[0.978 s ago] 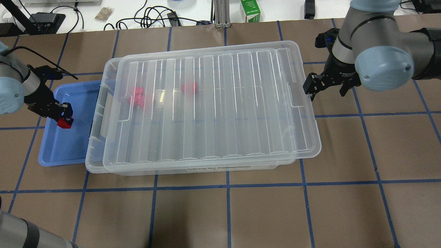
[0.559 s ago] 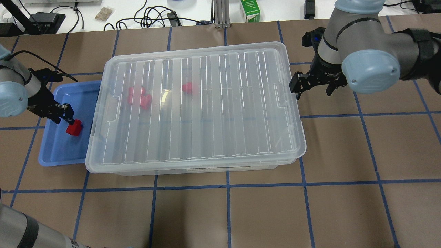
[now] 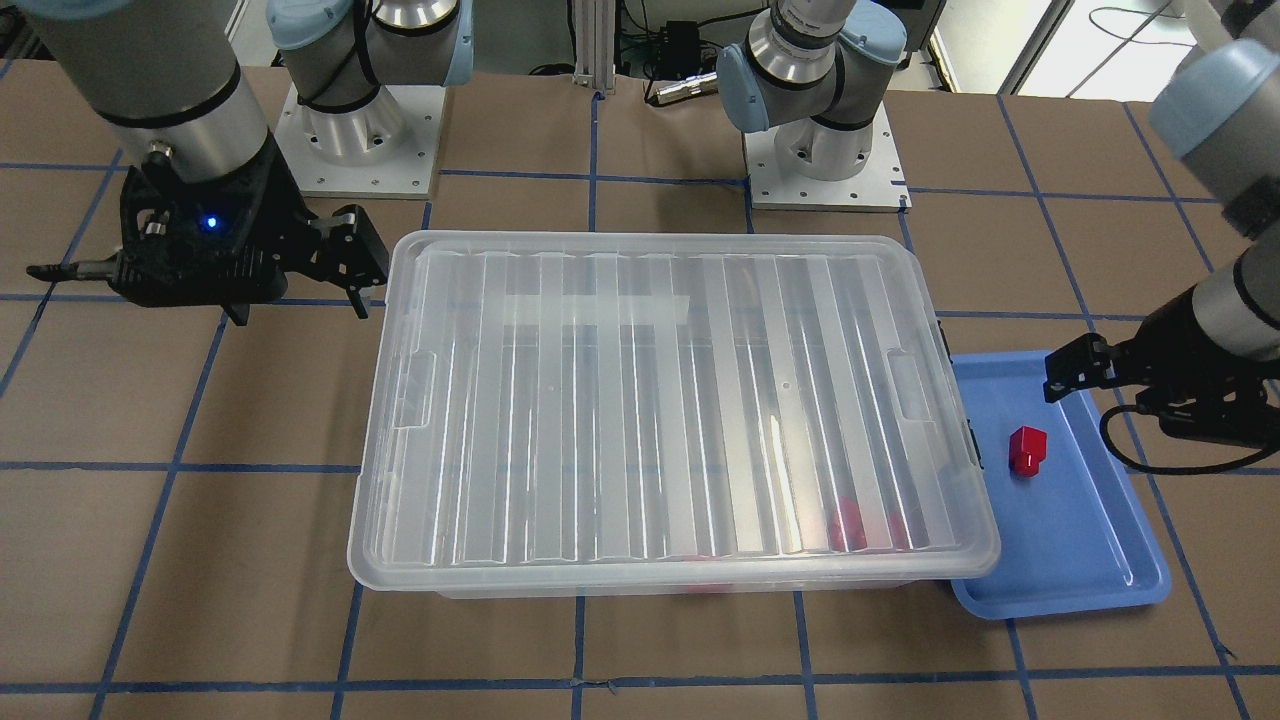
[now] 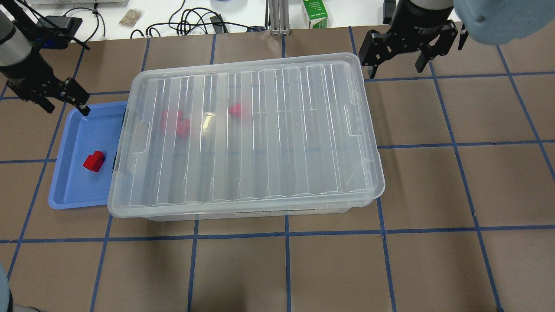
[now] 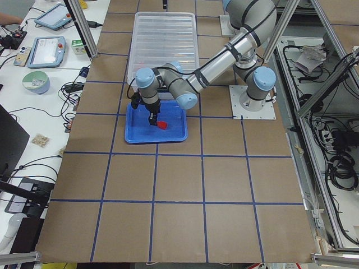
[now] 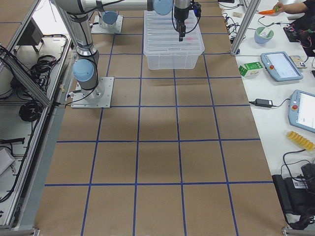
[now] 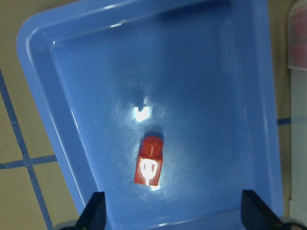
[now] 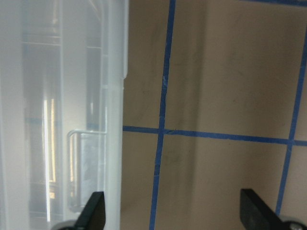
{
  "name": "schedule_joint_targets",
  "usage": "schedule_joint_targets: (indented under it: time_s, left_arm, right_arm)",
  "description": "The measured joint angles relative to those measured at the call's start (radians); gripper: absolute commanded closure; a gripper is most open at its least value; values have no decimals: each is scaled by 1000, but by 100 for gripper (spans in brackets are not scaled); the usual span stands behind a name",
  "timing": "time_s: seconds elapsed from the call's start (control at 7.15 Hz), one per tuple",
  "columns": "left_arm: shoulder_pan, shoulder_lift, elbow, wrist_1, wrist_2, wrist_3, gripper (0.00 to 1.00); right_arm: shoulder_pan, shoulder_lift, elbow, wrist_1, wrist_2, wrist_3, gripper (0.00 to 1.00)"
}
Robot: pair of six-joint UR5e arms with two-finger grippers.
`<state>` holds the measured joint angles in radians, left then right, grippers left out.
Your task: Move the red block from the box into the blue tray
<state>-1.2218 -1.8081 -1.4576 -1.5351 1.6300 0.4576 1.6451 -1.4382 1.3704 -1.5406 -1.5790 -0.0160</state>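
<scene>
One block (image 4: 94, 161) lies in the tray (image 4: 69, 195), loose, on the side near the box (image 4: 260, 209); I'd call the placing done. The left gripper (image 4: 66, 106) hangs wide open over the tray's far corner, and the right gripper (image 4: 392, 69), also wide, hangs beside the box. Best to lift the left straight up, clear of the rim.

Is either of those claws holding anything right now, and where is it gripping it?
Nothing is held. The left gripper and the right gripper are both open and empty; the red block lies loose in the blue tray.
</scene>
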Motion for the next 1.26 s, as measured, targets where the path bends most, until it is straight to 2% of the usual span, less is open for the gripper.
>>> schedule_joint_targets:
  time_s: [0.14,0.42,0.84,1.26]
  left_arm:
    - [-102,36,54,-79,4,-129,0]
    - [-271,108,58,-128,7,-372,0]
    - [-323,216,-51,-114,3,-460,0]
    - [-324,255,-102,-70,6,-468,0]
  right_arm:
    - [46,8,-39,42,-2,41,0]
    - [87,27,-39,53,5,67,0]
    - [92,31,-35,50,10,71,0]
    - [91,32,-35,50,7,71,0]
